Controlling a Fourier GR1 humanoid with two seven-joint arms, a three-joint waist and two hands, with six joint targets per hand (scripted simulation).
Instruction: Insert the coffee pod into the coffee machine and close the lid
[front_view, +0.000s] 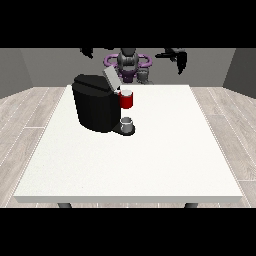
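I see the coffee machine (95, 107) with its lid (111, 77) raised, the pod already in its holder; both hands (179, 57) hover far behind, fingers unclear.

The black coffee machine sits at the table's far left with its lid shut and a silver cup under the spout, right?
Not quite: the front view shows the black coffee machine with its grey lid raised open. The silver cup under the spout is right.

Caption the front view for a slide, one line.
Black coffee machine with raised grey lid on white table; both black hands raised.
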